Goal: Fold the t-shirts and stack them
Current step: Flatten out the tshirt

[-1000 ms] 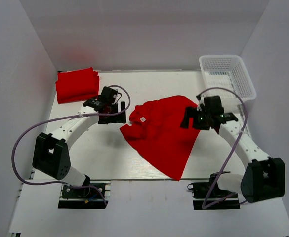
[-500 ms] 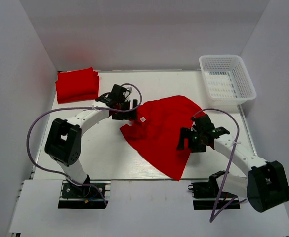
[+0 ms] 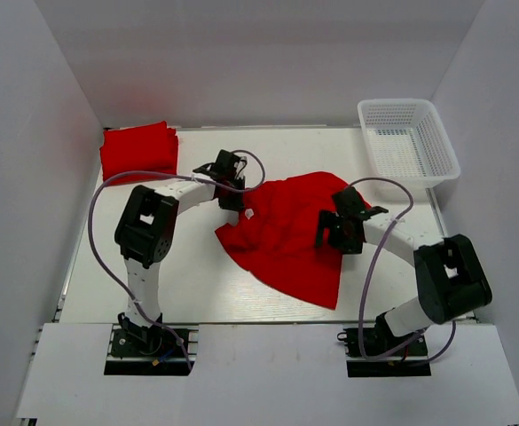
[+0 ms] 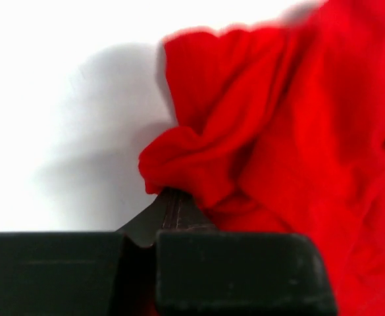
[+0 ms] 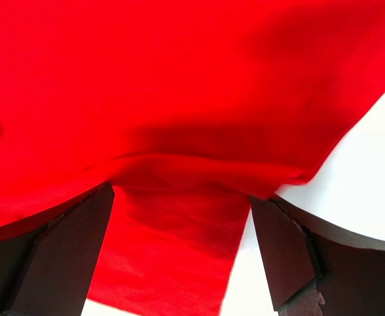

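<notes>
Between the tips of my left gripper (image 4: 170,201), clamped together, sits a bunched edge of the t-shirt (image 4: 291,131): soft, light, limp cloth. My right gripper (image 5: 181,214) straddles another edge, jaws wide; I'd pinch there.

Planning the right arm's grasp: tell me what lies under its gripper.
The spread red t-shirt, its edge between the fingers of the open right gripper. Whatever lies beneath the cloth is covered.

Nothing is legible anywhere; the white tag (image 3: 251,213) on the t-shirt (image 3: 287,247) is too small.
</notes>
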`<state>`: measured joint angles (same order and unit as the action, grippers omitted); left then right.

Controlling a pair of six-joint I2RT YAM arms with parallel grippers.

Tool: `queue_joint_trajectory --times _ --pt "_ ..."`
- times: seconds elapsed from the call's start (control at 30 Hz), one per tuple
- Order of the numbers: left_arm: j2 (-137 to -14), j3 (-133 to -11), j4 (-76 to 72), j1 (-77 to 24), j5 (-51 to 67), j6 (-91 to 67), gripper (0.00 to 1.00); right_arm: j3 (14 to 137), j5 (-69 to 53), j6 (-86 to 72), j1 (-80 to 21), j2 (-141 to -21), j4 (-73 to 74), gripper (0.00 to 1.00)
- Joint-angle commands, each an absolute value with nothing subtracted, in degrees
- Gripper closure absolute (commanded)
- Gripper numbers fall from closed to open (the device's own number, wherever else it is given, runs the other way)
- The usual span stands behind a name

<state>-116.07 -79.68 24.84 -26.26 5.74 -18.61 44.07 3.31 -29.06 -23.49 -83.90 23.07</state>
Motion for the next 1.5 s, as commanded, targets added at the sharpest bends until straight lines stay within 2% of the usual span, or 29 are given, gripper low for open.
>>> queue_joint_trajectory --times 0.0,0.1,0.13,0.4,0.57,0.67,0.7,0.73,0.77,0.83,0.87,0.93,0.97,1.0,1.13,1.27,1.33,1.43,1.47 --pt "-116.5 -84.5 24.8 -25.6 2.7 -18.1 1.0 49.8 12.4 -30.1 -22.7 -89.9 22.2 0.1" --pt "-117.1 -88.4 27.9 -25.0 -5.2 -18.1 1.0 53.9 16.0 -29.8 -21.4 -96.0 24.3 0.1" --pt "-117.1 -89.9 27.9 -24.5 -8.3 -18.1 1.0 58.8 17.7 -29.6 -20.3 -98.4 26.5 0.1" --pt "-122.8 -101.8 30.2 -18.1 -16.9 -19.4 1.0 76.1 19.7 -23.4 -14.4 -108.8 30.8 0.1" --pt "-128.7 -111.1 30.9 -14.9 -13.5 -16.6 1.0 86.7 14.5 -17.7 -13.3 -113.7 32.1 0.1" --pt "-128.9 -114.2 33.0 -14.2 -10.8 -14.1 1.0 88.1 11.2 -15.2 -13.7 -112.5 33.2 0.1" --pt "-127.8 -111.6 33.0 -14.2 -9.2 -13.0 0.97 87.5 10.0 -14.5 -13.8 -111.9 33.3 0.1" --pt "-124.4 -109.9 33.0 -14.2 -8.6 -12.5 0.87 87.0 9.5 -14.6 -13.9 -110.1 33.7 0.1" --pt "-122.5 -107.9 33.0 -14.2 -8.0 -12.5 0.71 86.4 9.8 -15.1 -13.9 -108.0 33.6 0.1" --pt "-118.1 -101.9 34.1 -15.0 -8.0 -11.9 0.55 82.9 10.2 -16.0 -13.8 -104.3 34.1 0.1" --pt "-113.7 -97.5 34.7 -15.0 -8.0 -12.6 0.41 81.7 10.8 -16.3 -13.8 -101.5 34.0 0.1" --pt "-109.0 -92.1 34.7 -15.7 -6.7 -12.7 0.29 76.7 12.3 -18.0 -13.7 -97.3 34.9 0.1" --pt "-106.7 -86.2 33.8 -16.3 -4.9 -12.7 0.19 74.5 11.8 -18.5 -13.9 -96.2 35.7 0.1" --pt "-102.5 -83.6 33.8 -17.0 -2.4 -12.7 0.0 72.1 12.0 -19.2 -13.6 -92.5 36.3 0.1" --pt "-96.3 -76.0 36.5 -20.6 -1.1 -14.7 0.0 62.8 11.2 -21.4 -14.0 -84.7 37.8 0.1" --pt "-84.9 -65.7 37.3 -26.9 4.8 -15.3 0.0 57.0 8.4 -22.8 -13.8 -76.4 40.0 0.1" --pt "-81.8 -61.5 33.7 -32.4 8.3 -14.2 0.0 54.6 7.4 -22.8 -13.6 -72.8 40.8 0.1" --pt "-81.6 -56.8 34.0 -40.3 8.3 -13.5 0.0 51.7 6.0 -23.2 -13.6 -69.9 41.5 0.1" --pt "-83.3 -56.8 35.1 -45.0 5.0 -13.0 0.0 50.1 5.5 -23.8 -13.6 -68.6 41.6 0.1"
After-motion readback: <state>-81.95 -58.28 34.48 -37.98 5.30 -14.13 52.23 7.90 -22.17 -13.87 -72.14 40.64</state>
